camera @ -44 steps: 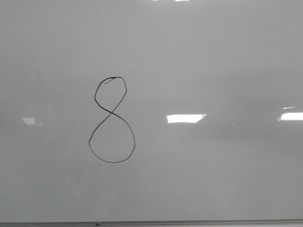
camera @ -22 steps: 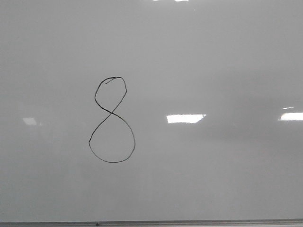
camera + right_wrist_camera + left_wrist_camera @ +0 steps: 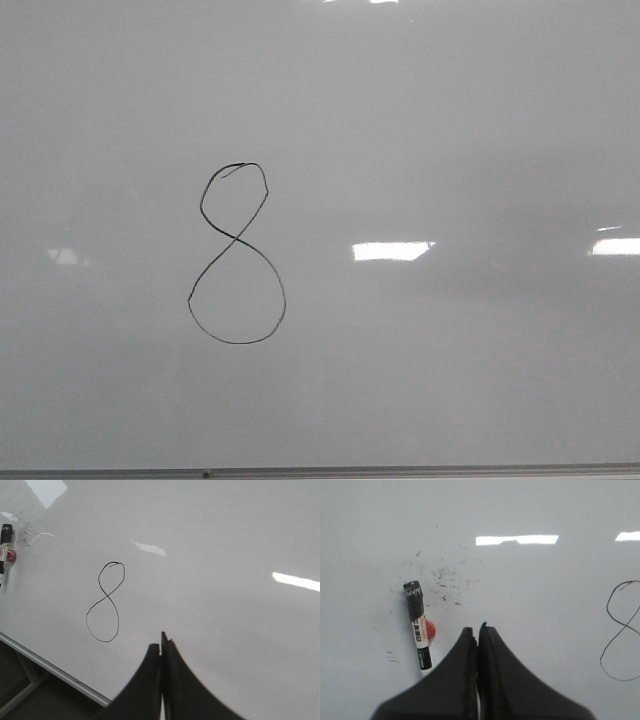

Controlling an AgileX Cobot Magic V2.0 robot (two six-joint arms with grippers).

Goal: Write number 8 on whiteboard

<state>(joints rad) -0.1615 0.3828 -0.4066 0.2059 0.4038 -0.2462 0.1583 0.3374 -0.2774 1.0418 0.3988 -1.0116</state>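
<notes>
A thin black number 8 [image 3: 236, 240] stands drawn on the glossy whiteboard [image 3: 450, 380], left of the middle in the front view. It also shows in the right wrist view [image 3: 106, 601], and partly in the left wrist view [image 3: 622, 625]. My left gripper [image 3: 476, 629] is shut and empty, in front of the board, with a black-and-white marker [image 3: 418, 628] beside it. My right gripper [image 3: 161, 642] is shut and empty, a little way from the 8. Neither gripper shows in the front view.
A small red thing [image 3: 430, 629] lies against the marker, also seen far off in the right wrist view [image 3: 10, 555]. Black smudge specks [image 3: 447, 577] dot the board near it. The board's grey metal edge strip [image 3: 400, 471] runs along the bottom.
</notes>
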